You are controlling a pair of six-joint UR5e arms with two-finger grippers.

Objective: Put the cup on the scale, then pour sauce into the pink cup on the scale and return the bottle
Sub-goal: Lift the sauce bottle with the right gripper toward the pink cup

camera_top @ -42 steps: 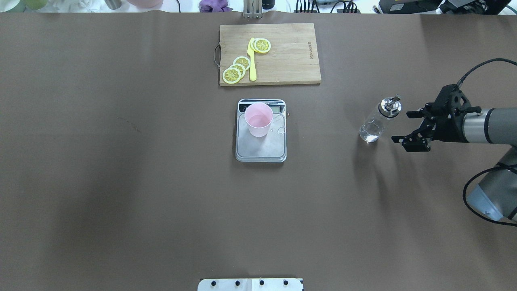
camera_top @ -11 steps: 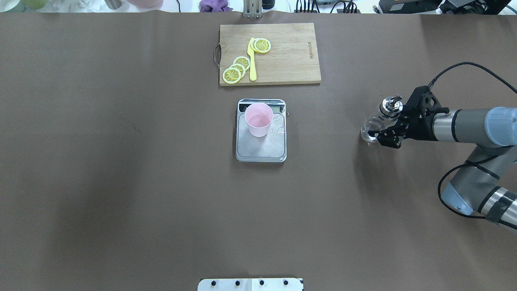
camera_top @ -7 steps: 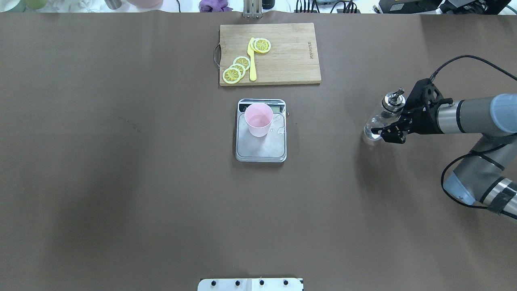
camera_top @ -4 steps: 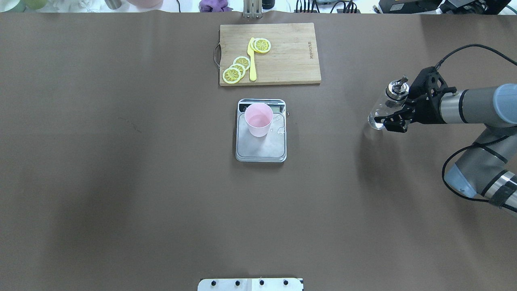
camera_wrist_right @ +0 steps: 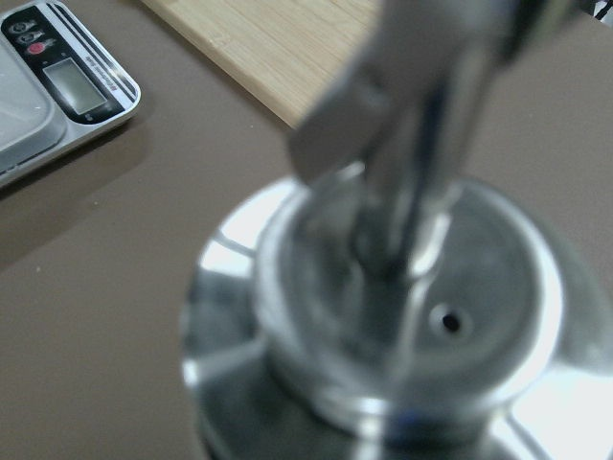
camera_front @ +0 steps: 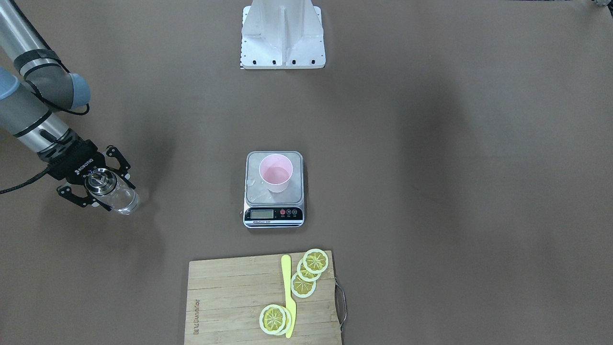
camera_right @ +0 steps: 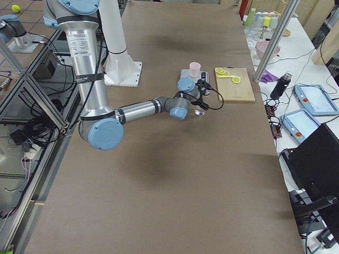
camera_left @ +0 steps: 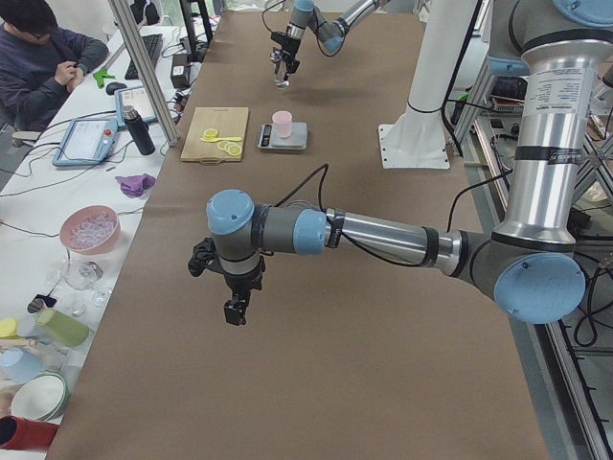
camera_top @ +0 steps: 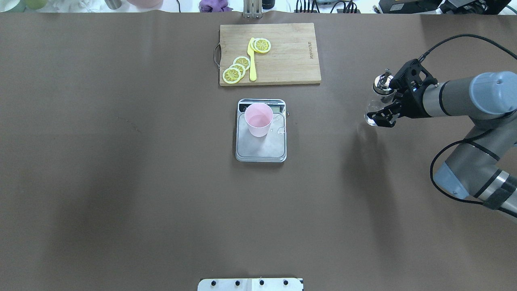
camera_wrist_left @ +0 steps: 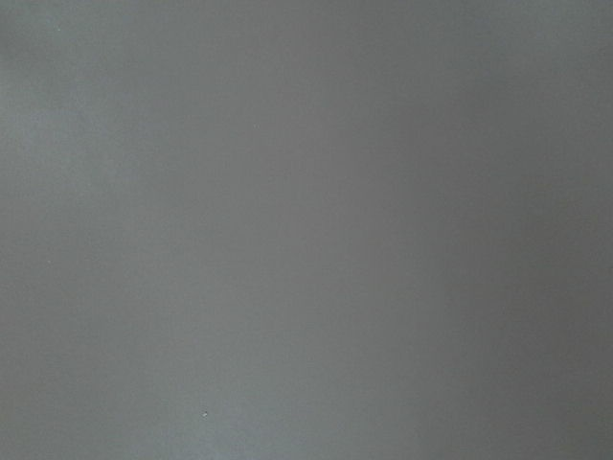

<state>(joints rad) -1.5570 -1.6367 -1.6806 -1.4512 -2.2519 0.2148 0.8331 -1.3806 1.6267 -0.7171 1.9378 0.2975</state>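
Note:
The pink cup (camera_top: 258, 119) stands upright on the steel scale (camera_top: 262, 150) at mid-table, with a little liquid in it; both also show in the front view, cup (camera_front: 275, 172) and scale (camera_front: 273, 216). My right gripper (camera_top: 379, 114) is shut on the clear glass bottle (camera_top: 381, 83) and holds it upright above the table, well to the right of the scale. The front view shows the gripper (camera_front: 113, 194) around the bottle (camera_front: 123, 200). The right wrist view is filled by the blurred metal cap (camera_wrist_right: 402, 316). My left gripper (camera_left: 235, 299) shows only in the left side view; it is empty, but I cannot tell whether it is open or shut.
A wooden cutting board (camera_top: 291, 60) with lemon slices and a yellow knife (camera_top: 252, 60) lies behind the scale. A small wet patch (camera_top: 280, 130) sits on the scale platform. The robot base (camera_front: 282, 38) is at the near edge. The left wrist view shows only a plain grey surface.
My right gripper came in from the right, shut on the bottle, lifted it off the table and carried it up and slightly toward the far side. Cup and scale have not moved.

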